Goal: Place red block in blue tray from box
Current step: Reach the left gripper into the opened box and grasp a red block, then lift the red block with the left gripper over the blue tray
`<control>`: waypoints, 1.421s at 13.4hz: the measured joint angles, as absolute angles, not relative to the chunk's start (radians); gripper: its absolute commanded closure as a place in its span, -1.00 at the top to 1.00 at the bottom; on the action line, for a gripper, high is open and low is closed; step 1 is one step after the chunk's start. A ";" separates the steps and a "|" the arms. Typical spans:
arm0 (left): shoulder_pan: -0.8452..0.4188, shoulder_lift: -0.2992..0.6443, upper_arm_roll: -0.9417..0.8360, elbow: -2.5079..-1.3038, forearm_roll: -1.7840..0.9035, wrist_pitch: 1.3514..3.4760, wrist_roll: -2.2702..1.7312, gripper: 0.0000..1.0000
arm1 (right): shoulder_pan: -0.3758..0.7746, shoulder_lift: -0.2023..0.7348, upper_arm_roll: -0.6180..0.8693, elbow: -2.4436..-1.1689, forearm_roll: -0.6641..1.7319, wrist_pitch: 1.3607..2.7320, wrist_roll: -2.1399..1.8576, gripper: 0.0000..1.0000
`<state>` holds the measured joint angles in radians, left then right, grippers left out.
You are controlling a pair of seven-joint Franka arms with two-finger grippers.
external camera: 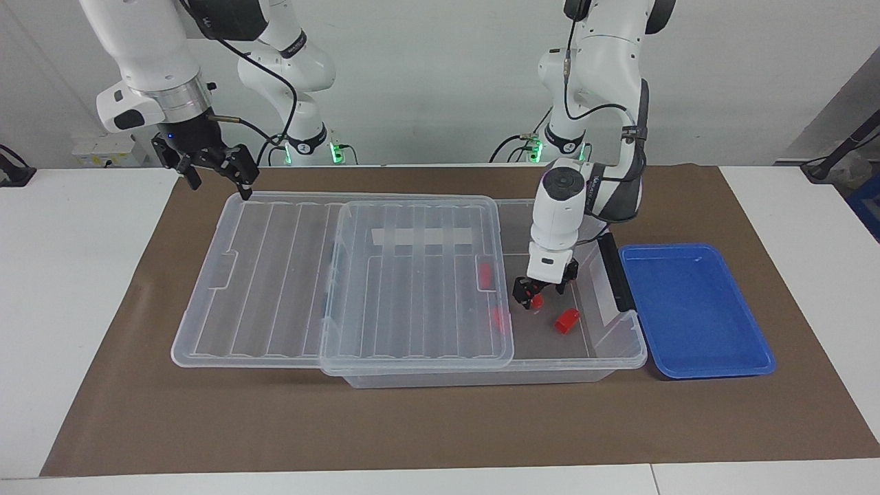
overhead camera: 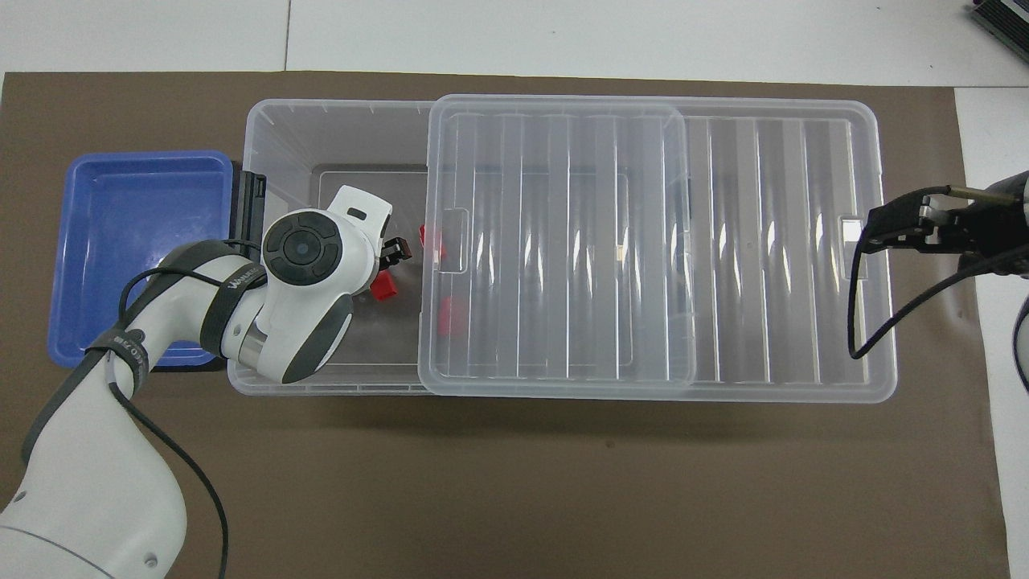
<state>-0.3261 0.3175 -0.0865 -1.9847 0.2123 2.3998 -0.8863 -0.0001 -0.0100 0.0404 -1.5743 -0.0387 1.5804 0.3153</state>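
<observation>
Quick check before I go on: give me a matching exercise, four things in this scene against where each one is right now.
Things:
1. left gripper
2. right gripper
3. blue tray
4. lid

Places:
A. beside the box, at the left arm's end of the table
B. slid partway off the box toward the right arm's end
C. down inside the open part of the box, at a red block
D. raised over the lid's corner at the right arm's end

Pairs: 1-C, 2-D, 3-A, 4-B
</observation>
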 measured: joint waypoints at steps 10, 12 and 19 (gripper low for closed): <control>-0.357 0.314 -0.075 -1.964 0.242 2.320 -0.969 -1.00 | -0.007 -0.013 0.043 -1.602 -0.038 1.564 0.290 1.00; -0.337 0.306 -0.071 -1.857 0.256 2.151 -0.934 -1.00 | -0.007 -0.015 0.043 -1.605 -0.038 1.567 0.290 1.00; -0.139 0.263 -0.065 -1.451 0.117 1.587 -0.480 -1.00 | -0.007 -0.021 0.043 -1.626 -0.037 1.577 0.290 0.74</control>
